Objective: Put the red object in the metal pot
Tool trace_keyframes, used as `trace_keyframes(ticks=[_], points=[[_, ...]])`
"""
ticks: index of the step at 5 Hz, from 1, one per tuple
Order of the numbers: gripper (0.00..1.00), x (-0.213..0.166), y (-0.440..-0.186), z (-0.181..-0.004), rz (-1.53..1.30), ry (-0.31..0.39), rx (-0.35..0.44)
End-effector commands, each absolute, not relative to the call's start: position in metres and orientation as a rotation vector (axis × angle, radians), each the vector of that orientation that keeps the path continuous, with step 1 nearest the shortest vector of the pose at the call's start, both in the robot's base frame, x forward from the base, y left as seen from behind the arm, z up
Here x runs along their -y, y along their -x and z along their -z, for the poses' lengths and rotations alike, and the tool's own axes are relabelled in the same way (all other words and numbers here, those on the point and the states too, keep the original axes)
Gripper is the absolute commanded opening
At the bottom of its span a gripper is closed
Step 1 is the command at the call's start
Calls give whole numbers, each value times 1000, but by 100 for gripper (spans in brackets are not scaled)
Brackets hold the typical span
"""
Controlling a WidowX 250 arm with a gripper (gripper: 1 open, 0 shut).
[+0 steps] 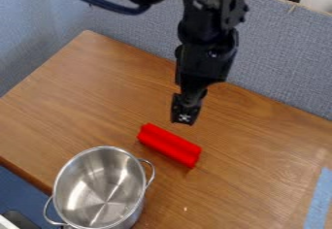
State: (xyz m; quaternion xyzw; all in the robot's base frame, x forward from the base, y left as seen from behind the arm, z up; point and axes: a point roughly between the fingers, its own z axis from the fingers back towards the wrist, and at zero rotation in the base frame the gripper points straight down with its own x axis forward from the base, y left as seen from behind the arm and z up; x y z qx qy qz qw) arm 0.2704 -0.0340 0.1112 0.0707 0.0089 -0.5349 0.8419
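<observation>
So the bar (170, 146) is bright red, a plain stubby block, longer than it is wide, and it's lying flat on the wood tabletop. It sits at an angle, 1 end up toward the left, the other down toward the right. The pot (100, 189) is round shiny silver metal, standing upright near the table's edge, open at the top with nothing but reflections showing inside. It's got 2 small loop handles, 1 on each side. The bar's outside the pot, near it, just up and to the right in the view.
</observation>
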Motion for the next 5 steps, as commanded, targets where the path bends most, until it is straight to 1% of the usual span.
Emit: trace_keyframes(ticks=[1, 3, 5], points=[[100, 26, -282, -107, 1034, -153, 1], [100, 0, -291, -81, 789, -108, 0], [100, -29, -282, -68, 1079, -8, 30]])
